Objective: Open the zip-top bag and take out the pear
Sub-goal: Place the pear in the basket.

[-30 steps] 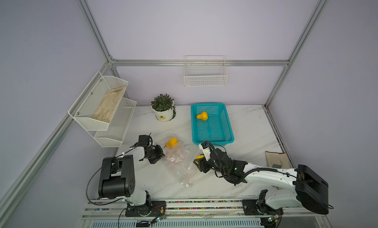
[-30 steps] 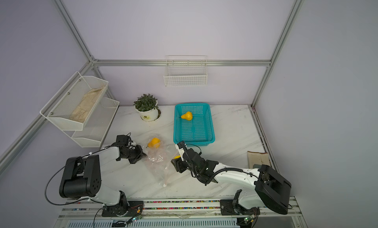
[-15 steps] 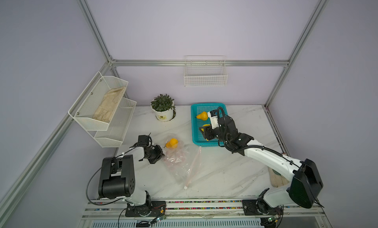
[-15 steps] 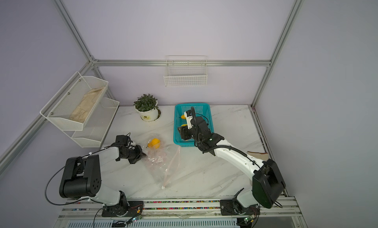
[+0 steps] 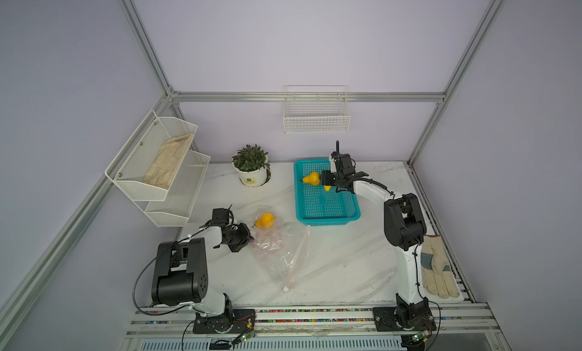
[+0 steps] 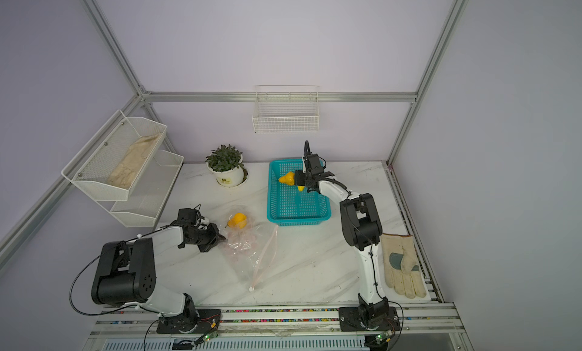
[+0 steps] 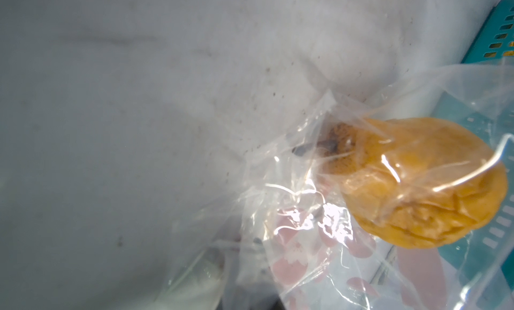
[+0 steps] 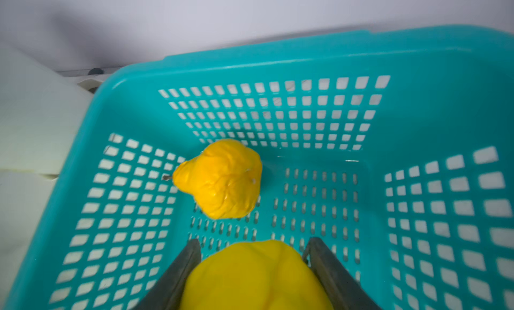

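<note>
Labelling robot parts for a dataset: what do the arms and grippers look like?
The left arm and right arm have white links, boxy black joints and loose black cables. The left gripper and right gripper are black; the right's fingers are flat grey bars.

The zip-top bag (image 5: 277,251), clear crinkled plastic with faint pink spots, lay left of the table's middle, one corner pinched by the left gripper (image 5: 249,238). Its pink zip strip (image 5: 297,258) ran toward the front edge, ending at the white slider (image 5: 285,289). A yellow pear (image 5: 264,220) sat inside at the far end. A second pear (image 8: 256,278) was clamped in the right gripper (image 8: 253,240) over the teal basket (image 8: 278,58), near a third pear (image 8: 219,179) lying in it.
</note>
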